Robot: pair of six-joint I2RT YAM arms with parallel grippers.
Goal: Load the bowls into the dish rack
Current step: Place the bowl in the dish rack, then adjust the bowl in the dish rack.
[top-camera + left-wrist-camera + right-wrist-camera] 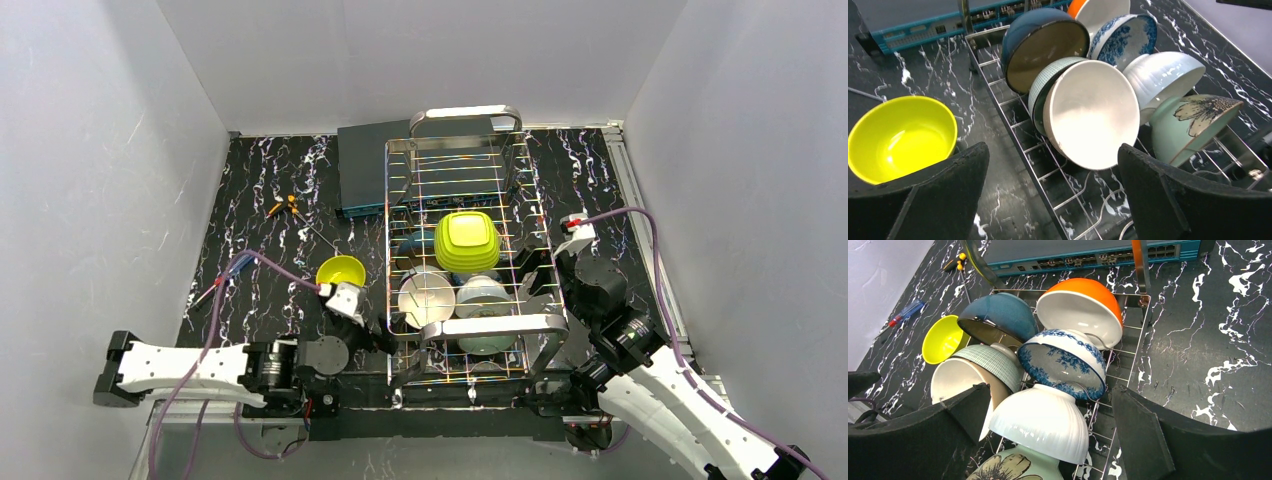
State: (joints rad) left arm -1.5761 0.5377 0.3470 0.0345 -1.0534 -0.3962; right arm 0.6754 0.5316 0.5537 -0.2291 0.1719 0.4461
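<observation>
The steel wire dish rack (466, 115) stands mid-table and holds several bowls on edge. In the right wrist view these are an orange-outside white bowl (1083, 305), a dark blue one (998, 315), a blue-patterned one (1063, 362), a white ribbed one (1040, 422), a beige one (955, 382) and a pale green flowered one (1008, 467). The top view shows a lime squarish bowl (467, 241) in the rack. A lime-yellow round bowl (341, 271) sits on the table left of the rack and shows in the left wrist view (900, 137). My left gripper (1053, 192) is open and empty over the rack's left rim. My right gripper (1048, 427) is open above the white ribbed bowl.
A flat dark-teal box (372, 170) lies behind the rack's left side. Small screwdrivers (285, 208) and a red-blue tool (215, 285) lie on the black marble table at the left. White walls close in the table on three sides.
</observation>
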